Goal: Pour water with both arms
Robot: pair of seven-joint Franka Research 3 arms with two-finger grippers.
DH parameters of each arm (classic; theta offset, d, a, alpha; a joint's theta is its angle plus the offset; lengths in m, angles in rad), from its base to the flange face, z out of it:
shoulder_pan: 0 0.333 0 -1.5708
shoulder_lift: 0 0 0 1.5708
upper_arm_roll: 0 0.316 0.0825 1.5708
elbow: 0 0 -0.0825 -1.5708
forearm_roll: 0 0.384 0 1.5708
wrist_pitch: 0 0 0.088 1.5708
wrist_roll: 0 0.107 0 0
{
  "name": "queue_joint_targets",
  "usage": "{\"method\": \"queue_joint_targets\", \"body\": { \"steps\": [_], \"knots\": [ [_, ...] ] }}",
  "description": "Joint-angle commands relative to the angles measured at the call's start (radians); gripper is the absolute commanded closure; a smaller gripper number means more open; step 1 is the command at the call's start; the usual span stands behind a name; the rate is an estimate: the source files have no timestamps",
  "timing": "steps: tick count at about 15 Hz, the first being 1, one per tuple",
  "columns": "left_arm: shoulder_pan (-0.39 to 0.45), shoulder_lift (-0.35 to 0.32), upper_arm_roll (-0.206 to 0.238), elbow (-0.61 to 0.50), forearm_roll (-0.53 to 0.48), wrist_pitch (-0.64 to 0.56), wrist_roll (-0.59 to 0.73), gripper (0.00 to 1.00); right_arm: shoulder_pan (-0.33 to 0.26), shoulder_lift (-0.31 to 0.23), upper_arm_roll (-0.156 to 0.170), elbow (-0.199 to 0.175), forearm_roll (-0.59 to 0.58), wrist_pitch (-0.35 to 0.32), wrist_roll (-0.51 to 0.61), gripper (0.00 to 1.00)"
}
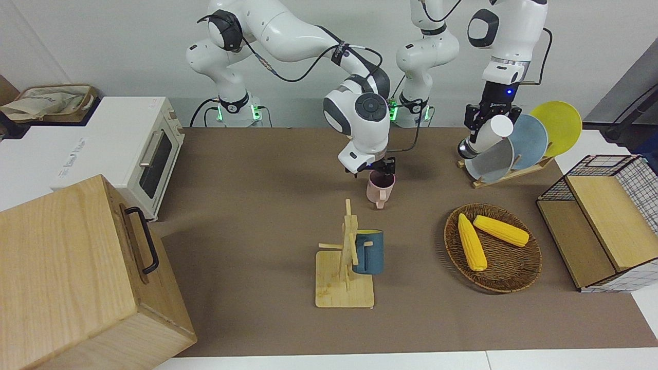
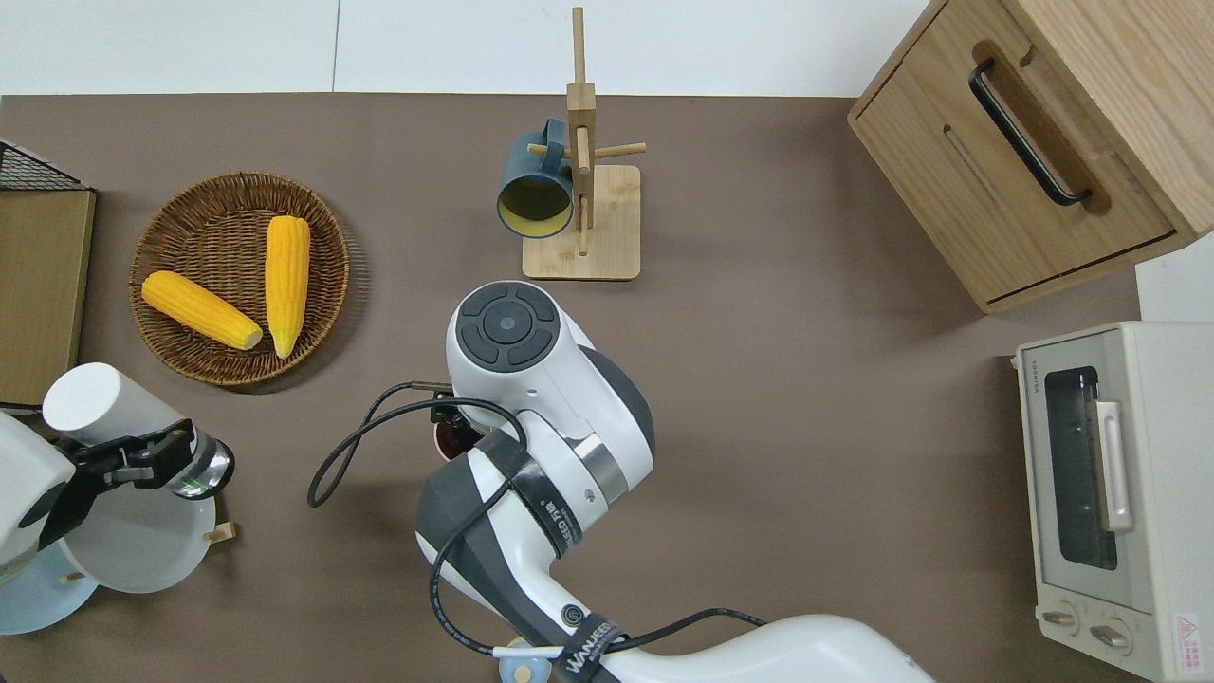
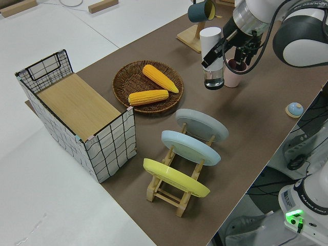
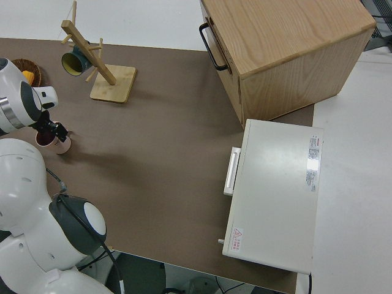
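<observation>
I'm holding a tilted white bottle [image 1: 487,136] clamped in the left tool [image 1: 480,125]; right tool [image 1: 381,169] is gripping the pink mug [image 1: 380,189] rim on the counter [image 1: 257,205].

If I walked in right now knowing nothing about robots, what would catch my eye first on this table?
Probably the left gripper, holding a white bottle tilted in the air over the plate rack. Next, the right gripper reaching down onto the rim of a pink mug standing mid-table. Then the two bright yellow corn cobs in a wicker basket.
</observation>
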Motion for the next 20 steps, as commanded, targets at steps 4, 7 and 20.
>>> {"method": "queue_joint_targets", "body": {
  "steps": [4,7,20],
  "knots": [
    [-0.11,-0.047,0.007,-0.047,-0.044,0.019,-0.014,1.0,-0.145,-0.175,0.007,0.002,0.003,-0.152,-0.009,0.009],
    [-0.183,-0.05,0.007,-0.056,-0.07,0.013,-0.055,1.0,-0.24,-0.252,0.007,0.002,-0.028,-0.255,-0.12,0.009],
    [-0.434,-0.118,0.003,-0.186,-0.101,0.019,-0.098,1.0,-0.538,-0.389,0.009,-0.052,-0.252,-0.298,-0.605,0.009]
  ]
}}
